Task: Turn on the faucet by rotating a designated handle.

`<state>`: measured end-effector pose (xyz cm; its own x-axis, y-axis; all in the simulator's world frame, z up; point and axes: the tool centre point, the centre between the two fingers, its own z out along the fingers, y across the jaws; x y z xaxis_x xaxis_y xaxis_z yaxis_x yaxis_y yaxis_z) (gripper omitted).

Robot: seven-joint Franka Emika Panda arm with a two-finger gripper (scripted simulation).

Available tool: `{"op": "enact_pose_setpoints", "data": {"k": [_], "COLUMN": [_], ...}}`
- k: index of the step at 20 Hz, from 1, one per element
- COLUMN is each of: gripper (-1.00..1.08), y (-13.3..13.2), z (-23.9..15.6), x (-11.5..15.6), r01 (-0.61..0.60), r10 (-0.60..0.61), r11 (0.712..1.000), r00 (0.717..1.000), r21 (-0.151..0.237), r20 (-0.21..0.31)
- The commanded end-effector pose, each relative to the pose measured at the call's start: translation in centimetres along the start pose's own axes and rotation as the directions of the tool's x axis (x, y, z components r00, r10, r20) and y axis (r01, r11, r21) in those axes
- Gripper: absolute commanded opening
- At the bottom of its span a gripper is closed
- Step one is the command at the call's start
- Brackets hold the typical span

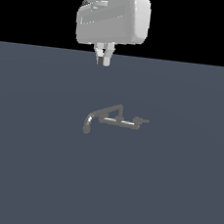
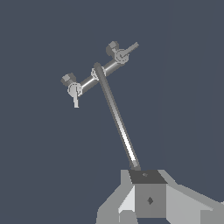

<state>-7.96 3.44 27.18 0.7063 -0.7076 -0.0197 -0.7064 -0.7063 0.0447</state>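
Note:
The small grey faucet [image 1: 115,119] lies mid-scene on the dark floor in the exterior view. Its curved spout ends in a round tip [image 1: 86,129] toward that view's left. The handle [image 1: 142,120], a short stub, sticks out of the bar's opposite end. My gripper [image 1: 103,59] hangs well above and behind the faucet, touching nothing, its fingers close together and empty. In the wrist view the faucet bar [image 2: 94,76] runs diagonally. A long rod [image 2: 118,122] reaches toward my gripper [image 2: 146,183], and the handle [image 2: 130,47] is at the far bar end.
A flat dark blue-grey floor [image 1: 174,190] spreads all round the faucet. A second, lighter stub lever [image 2: 75,98] hangs from the other bar end in the wrist view.

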Motion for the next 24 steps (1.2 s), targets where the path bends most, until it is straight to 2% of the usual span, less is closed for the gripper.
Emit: {"op": "enact_pose_setpoints", "data": {"k": [1,7,13,18,24], "gripper": [-1.00,-1.00,-1.00,-1.00,-1.00], "y": [-0.7,-2.0,-2.8,-2.8,-2.0], "z": [1.4,4.8,8.6,11.9,15.9], "x": [1.4,5.0,9.2,13.2,17.8], "r01": [-0.066,-0.223,-0.390,-0.531,-0.682], "r10": [0.066,0.223,0.390,0.531,0.682], "r11": [0.998,0.975,0.921,0.847,0.731], "r00": [0.998,0.975,0.921,0.848,0.732], "r21": [0.004,0.012,0.019,0.025,0.032], "r20": [0.000,0.002,0.005,0.007,0.012]}}
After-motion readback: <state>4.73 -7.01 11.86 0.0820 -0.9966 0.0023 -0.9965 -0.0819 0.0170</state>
